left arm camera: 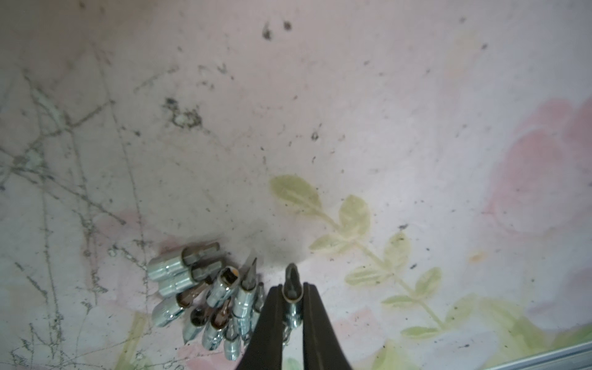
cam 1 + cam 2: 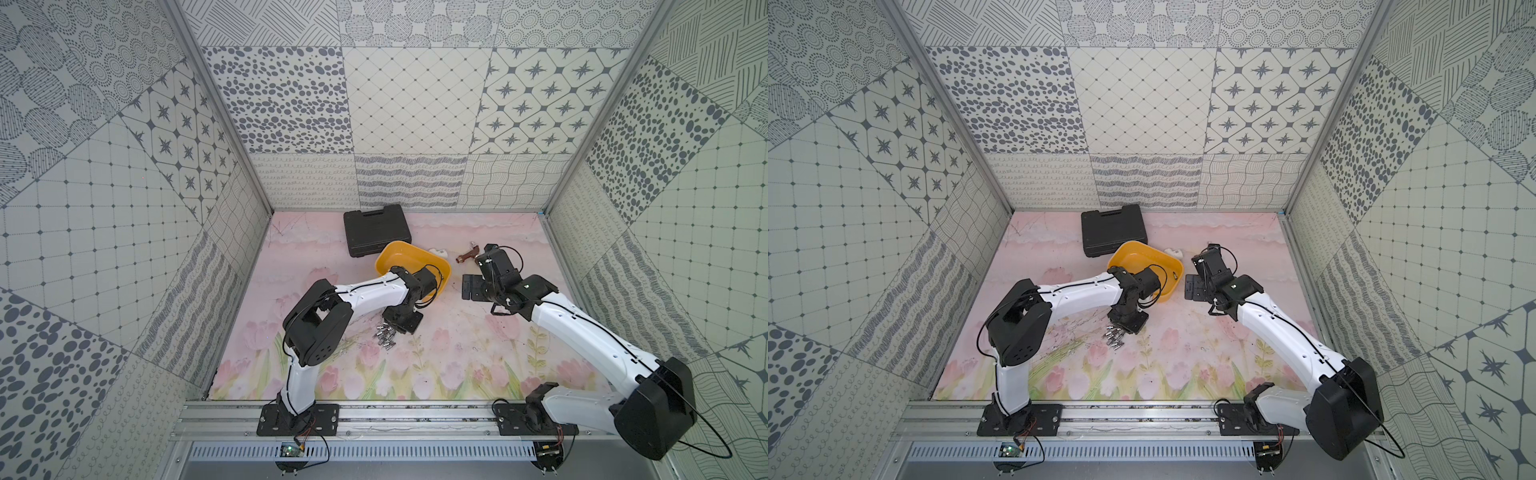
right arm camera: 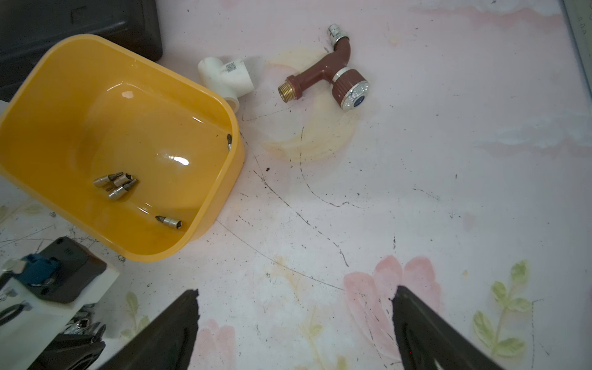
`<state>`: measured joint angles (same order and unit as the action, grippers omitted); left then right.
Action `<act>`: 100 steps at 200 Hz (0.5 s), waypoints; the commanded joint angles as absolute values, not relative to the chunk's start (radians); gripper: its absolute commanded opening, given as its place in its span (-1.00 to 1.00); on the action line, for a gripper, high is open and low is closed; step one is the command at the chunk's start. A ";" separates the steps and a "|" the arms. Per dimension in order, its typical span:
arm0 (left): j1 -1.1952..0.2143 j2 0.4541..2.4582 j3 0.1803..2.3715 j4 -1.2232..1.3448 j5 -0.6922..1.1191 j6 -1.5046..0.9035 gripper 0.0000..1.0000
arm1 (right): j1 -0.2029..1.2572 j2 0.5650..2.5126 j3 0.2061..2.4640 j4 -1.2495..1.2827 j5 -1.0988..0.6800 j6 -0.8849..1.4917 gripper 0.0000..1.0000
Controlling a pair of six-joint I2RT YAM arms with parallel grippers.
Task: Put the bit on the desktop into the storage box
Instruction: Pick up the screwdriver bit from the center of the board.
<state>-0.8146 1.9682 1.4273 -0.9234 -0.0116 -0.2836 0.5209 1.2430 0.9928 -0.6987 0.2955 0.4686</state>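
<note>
Bits point(image 2: 384, 334) lie heaped on the flowered counter point(image 2: 436, 365) in both top views, with the left gripper point(image 2: 401, 323) pointing down at the heap's edge. Beyond that arm's wrist sits the yellow storage box point(image 2: 409, 257), well apart from the heap. Its far corner overlaps the black tool case point(image 2: 374, 226) (whether it rests on the case I cannot tell). The right gripper point(image 2: 471, 286) hangs just to the box's right, not touching it, and a brown faucet point(image 2: 467, 252) lies beyond.

In the left wrist view, the jaws are pinched narrow on a single bit point(image 1: 292, 283), whose tip pokes out past the fingertips toward the counter. The rest of the heap lies close against one finger.

In the right wrist view, the jaws stand wide with nothing between them, above bare counter. Inside the storage box lie stored bits point(image 3: 115, 185): a small cluster, one alone near a wall, and one more at the far wall. A white pipe fitting point(image 3: 224, 75) sits just beside the box's rim, and the faucet lies apart from both.
</note>
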 commanded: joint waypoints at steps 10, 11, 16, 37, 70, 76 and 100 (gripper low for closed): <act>-0.821 1.894 1.438 -0.932 -0.044 -0.275 -0.80 | 0.516 1.244 1.005 -0.673 0.297 0.480 0.93; -0.822 1.892 1.438 -0.931 -0.045 -0.274 -0.80 | 0.517 1.244 1.006 -0.673 0.296 0.480 0.93; -0.822 1.884 1.441 -0.932 -0.048 -0.270 -0.81 | 0.517 1.244 1.007 -0.673 0.296 0.480 0.93; -0.819 1.860 1.465 -0.947 -0.062 -0.252 -0.81 | 0.517 1.247 1.010 -0.673 0.293 0.479 0.93; -0.815 1.855 1.529 -0.981 -0.096 -0.222 -0.82 | 0.517 1.247 1.013 -0.673 0.295 0.477 0.93; -0.814 1.855 1.542 -0.985 -0.097 -0.215 -0.82 | 0.517 1.247 1.015 -0.673 0.294 0.477 0.93; -0.806 1.860 1.596 -1.001 -0.102 -0.193 -0.82 | 0.517 1.248 1.017 -0.673 0.295 0.476 0.93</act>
